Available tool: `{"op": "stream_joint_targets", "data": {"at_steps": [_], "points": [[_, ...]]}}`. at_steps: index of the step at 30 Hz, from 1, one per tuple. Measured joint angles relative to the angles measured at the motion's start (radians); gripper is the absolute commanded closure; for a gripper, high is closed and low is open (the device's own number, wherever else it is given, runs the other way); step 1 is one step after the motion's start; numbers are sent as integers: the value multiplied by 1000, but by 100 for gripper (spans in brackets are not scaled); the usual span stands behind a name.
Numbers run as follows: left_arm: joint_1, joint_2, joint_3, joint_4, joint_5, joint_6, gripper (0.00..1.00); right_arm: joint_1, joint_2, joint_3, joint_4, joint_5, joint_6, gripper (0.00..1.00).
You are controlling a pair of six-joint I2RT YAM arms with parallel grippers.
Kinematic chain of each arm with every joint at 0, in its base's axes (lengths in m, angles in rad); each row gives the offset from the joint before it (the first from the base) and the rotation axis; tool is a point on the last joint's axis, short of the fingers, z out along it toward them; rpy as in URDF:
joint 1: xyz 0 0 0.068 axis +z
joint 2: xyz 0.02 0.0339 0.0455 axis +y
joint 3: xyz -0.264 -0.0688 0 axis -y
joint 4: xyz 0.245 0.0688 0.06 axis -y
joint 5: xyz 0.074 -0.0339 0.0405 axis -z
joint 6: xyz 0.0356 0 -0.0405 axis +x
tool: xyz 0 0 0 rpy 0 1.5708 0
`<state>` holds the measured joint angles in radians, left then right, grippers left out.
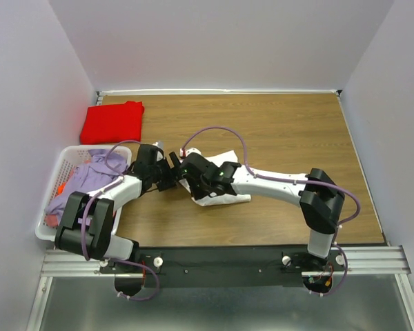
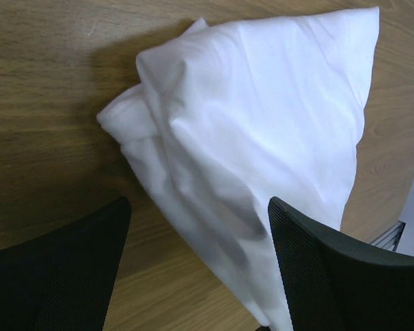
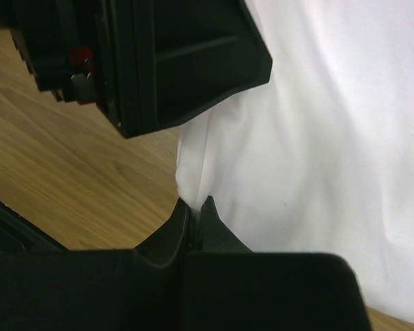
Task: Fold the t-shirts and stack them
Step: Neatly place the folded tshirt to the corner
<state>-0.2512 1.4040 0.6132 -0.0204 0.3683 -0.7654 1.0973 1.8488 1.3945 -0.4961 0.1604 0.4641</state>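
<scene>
Two shirts are in play, and one looks finished: the red t-shirt (image 1: 112, 121) lies folded flat on the table (image 1: 297, 131) just beyond the far end of the laundry basket (image 1: 63, 153). The white t-shirt (image 2: 262, 124) lies out toward the middle of the table, apart from the basket's open-table side. It is bunched into a thick, rough wedge with loose rolls along the edge facing the basket, not a clean rectangle. I judge that I am midway through folding the white one, with the stacking not yet begun

My right fingers (image 3: 195, 214) are pressed together, and they appear to pinch a thin fold at the shirt's basket-side edge, since the cloth runs right into the seam where the tips meet. My left fingers (image 1: 168, 174) are spread as wide as they go and hold nothing. They hang just above that same edge, one tip over bare wood and the other over white fabric, and I cannot tell whether either brushes the cloth

As I judge it, the next move asks my left fingers to drop and close on a second spot along that edge, near my right pinch. Then both can draw the cloth taut and lay it over evenly. The layers are thick, so I should take only the top fold. After that the bundle goes beyond the basket, onto the red one
</scene>
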Motion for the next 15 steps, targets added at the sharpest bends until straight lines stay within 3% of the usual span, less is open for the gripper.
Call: {"op": "stream_joint_targets", "data": {"at_steps": [10,15], "points": [[-50,-23,-17,37,-27,-64,12,-21,-5,-26,61,-46,23,100],[-95,-19,-24,59,-52,-95,18,-21,-5,-30,81,-54,33,100]]}}
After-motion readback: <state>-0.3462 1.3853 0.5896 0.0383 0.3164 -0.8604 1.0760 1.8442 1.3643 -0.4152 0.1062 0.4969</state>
